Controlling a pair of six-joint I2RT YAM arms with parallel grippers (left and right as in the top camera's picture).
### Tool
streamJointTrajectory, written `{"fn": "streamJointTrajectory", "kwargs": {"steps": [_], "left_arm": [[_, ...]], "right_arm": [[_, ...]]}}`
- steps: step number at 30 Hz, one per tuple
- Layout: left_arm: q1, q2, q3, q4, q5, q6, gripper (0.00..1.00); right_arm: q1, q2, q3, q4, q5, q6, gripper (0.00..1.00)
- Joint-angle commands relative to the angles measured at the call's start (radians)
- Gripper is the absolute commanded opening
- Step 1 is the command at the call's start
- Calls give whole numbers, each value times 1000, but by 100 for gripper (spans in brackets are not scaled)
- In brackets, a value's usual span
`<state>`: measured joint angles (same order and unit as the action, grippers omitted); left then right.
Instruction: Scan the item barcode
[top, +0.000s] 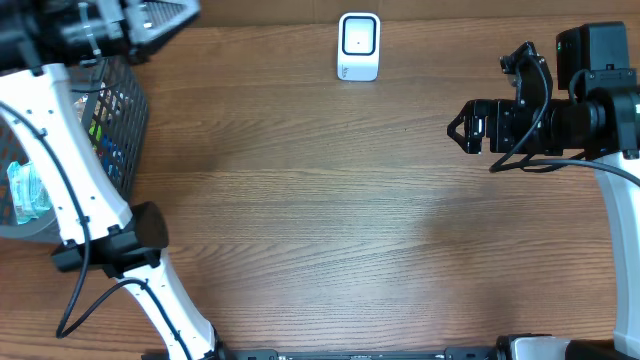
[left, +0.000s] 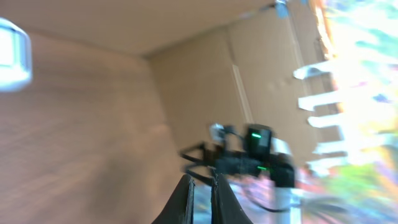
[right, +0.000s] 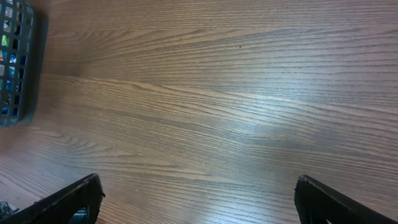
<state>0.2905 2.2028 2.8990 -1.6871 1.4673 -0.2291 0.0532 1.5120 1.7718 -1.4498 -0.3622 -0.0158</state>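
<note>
The white barcode scanner (top: 358, 45) stands at the table's far edge, and shows as a blurred white shape (left: 12, 53) in the left wrist view. Several packaged items lie in the dark mesh basket (top: 125, 110) at the left, among them a teal packet (top: 25, 190). No barcode shows. My left gripper (top: 192, 10) is raised at the top left beside the basket, pointing right. Its fingers (left: 204, 180) are shut, with nothing visible between them. My right gripper (top: 462, 128) hovers over the right side of the table. It stands wide open (right: 198, 186) above bare wood.
The basket's corner (right: 18, 62) appears at the upper left of the right wrist view. The right arm (left: 255, 158) shows in the blurred left wrist view. A cardboard wall runs behind the table.
</note>
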Motion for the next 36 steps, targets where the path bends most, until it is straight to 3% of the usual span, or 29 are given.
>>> {"fn": "streamJointTrajectory", "kwargs": {"steps": [1,9,11,15,23,36], "left_arm": [[-3,-28,10,-2,85,-185,4],[-3,-28,10,-2,85,-454,4],[-2,-28,10,18,86,-437,4],[-3,-28,10,33,98,-239,4],[-3,-28,10,-2,95,-420,4],[6,-28,10,10,33,-429,4]], "right_arm": [[4,-6,21,8,-6,-7,97],[4,-6,21,7,-6,-7,92],[4,-6,21,7,-6,-7,90],[4,-6,21,8,-6,-7,89],[4,-6,21,7,-6,-7,88],[4,-6,21,6,-6,-7,88]]}}
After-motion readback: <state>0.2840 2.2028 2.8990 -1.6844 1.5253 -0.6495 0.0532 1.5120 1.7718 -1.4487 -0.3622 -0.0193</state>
